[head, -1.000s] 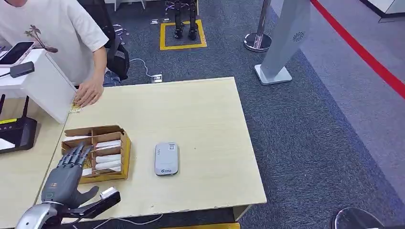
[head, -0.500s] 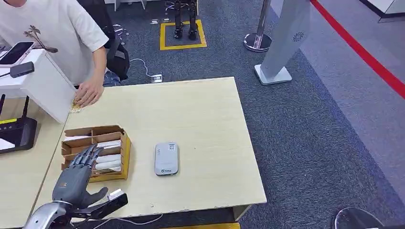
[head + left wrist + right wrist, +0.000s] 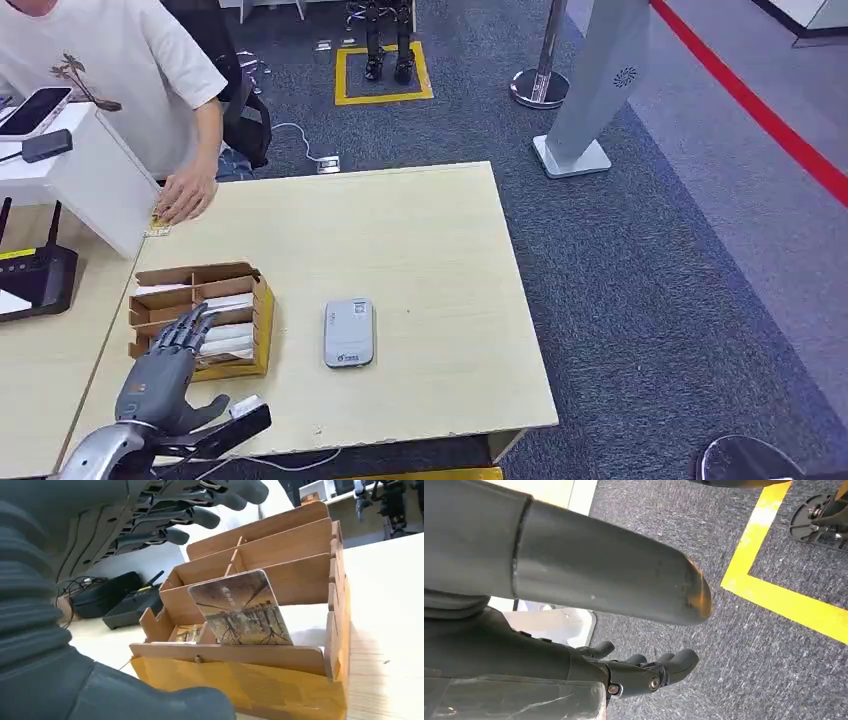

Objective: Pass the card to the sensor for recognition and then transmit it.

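1. Card (image 3: 240,610) leaning upright in front slot of cardboard organizer (image 3: 262,330), unheld.
2. Left hand (image 3: 160,372) hovering above, fingers spread, empty.
3. Pinch top edge; lift straight toward card reader (image 3: 348,333).

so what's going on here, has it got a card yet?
Not yet. The left hand hovers open over the near end of the cardboard card holder, holding nothing. A picture card stands upright in the holder's near slot, untouched. The grey sensor lies on the table beside the holder. The right hand hangs over the carpet. A person's hand rests on the table's far corner.
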You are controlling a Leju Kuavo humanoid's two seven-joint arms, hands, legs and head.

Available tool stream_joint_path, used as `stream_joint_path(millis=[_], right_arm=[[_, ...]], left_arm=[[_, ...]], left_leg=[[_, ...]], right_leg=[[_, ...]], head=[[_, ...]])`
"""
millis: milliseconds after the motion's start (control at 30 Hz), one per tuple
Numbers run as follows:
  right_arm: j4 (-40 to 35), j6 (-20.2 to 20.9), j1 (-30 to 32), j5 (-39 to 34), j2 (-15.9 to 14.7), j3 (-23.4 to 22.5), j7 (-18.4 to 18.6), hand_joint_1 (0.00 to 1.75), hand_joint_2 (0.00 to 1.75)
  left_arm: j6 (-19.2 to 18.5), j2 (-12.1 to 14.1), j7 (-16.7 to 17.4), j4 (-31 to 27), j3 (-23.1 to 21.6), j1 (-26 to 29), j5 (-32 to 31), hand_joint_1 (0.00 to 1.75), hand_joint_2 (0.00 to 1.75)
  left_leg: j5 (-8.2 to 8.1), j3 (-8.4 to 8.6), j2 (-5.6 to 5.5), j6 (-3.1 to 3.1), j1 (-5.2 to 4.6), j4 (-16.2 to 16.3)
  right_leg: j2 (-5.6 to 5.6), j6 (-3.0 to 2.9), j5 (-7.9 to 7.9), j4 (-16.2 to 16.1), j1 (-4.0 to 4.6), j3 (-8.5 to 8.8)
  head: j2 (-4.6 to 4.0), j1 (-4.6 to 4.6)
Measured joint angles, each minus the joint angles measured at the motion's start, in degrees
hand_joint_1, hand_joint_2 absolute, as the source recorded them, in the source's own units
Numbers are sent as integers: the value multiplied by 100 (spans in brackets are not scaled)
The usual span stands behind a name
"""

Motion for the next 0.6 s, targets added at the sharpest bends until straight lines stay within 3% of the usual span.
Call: stream_joint_path(millis=[600], right_arm=[[0,2,0,9,-2,0,15,0,0]], left_arm=[[-186,173,216,46,0,-43,-188,0,175]], left_leg=[[0,-1,0,0,0,0]], right_leg=[[0,0,0,0,0,0]], head=[[0,0]])
